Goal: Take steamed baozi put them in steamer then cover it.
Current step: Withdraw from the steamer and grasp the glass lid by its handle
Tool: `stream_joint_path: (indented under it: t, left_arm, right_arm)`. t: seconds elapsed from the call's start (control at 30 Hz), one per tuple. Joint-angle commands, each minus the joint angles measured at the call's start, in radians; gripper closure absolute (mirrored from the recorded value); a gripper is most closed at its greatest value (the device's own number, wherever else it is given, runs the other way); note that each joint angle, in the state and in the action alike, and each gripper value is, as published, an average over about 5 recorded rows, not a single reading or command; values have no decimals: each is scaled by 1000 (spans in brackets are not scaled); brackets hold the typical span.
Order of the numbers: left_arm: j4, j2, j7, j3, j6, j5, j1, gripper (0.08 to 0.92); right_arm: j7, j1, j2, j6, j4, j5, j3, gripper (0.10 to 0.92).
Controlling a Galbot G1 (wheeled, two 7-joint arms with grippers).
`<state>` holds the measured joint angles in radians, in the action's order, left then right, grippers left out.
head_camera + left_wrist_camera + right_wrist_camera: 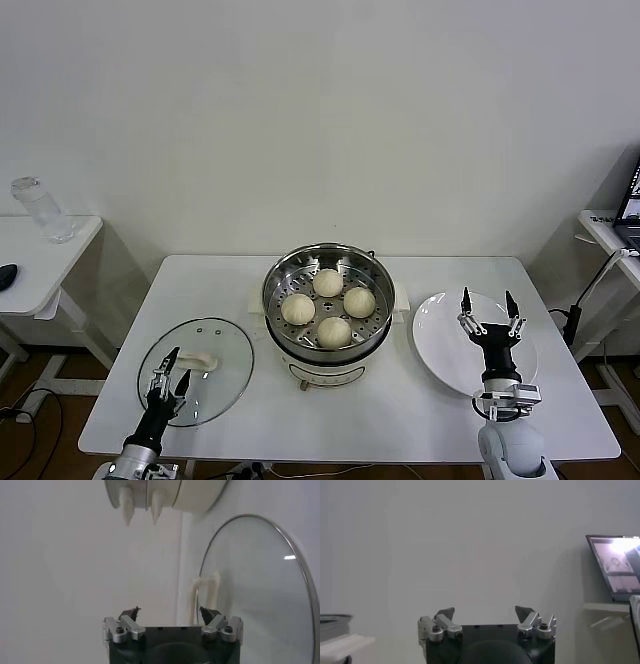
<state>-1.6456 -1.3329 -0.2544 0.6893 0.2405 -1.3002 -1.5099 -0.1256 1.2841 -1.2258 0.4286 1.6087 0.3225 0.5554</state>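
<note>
Several cream-white baozi (327, 283) lie on the perforated tray inside the steel steamer (283, 272) at the table's centre. The glass cover (222, 378) lies flat on the table to the steamer's left, its white handle (201, 360) facing up. My left gripper (173, 362) is open, low over the cover, just on the near side of the handle. In the left wrist view the cover (260, 590) and its handle (205, 587) lie ahead of the open left gripper (171, 612). My right gripper (488, 305) is open and empty above the white plate (440, 340); the right wrist view shows it (485, 612) with nothing between the jaws.
The white plate is bare, right of the steamer. The steamer's white base (320, 375) faces the table's front edge. A side table with a clear bottle (40, 210) stands far left; a shelf with a laptop (630, 195) is far right.
</note>
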Motion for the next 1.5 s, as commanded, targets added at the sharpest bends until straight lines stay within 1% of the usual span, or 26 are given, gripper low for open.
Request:
stream_joint_path:
  t: [0.03,0.33,0.6,0.93,1.13,1.23,1.5]
  left_arm:
    - [72,-4,-27,-3,5,-42,60,177]
    - [105,-7,-29,-10,0,-48,105,177]
    - [111,-12,-29,-23,-9,-46,140,177]
    - [166,-25,-31,-47,-16,-46,198,177]
    - [184,-25,-27,-47,-23,-45,208,180]
    - [194,-23,-25,-44,-22,-41,207,221]
    - [215,-23,-17,-40,-19,-25,207,449]
  right_arm:
    - [5,8,-1,2,-4,-4,5,203]
    - [13,9,-5,5,-10,-11,12,203]
    - [17,14,-10,12,-17,-24,18,203]
    - [23,48,7,19,1,-36,28,203]
    - [21,49,10,17,11,-43,32,203]
    - [19,47,12,15,16,-43,32,203]
    - [15,40,16,12,26,-44,30,203]
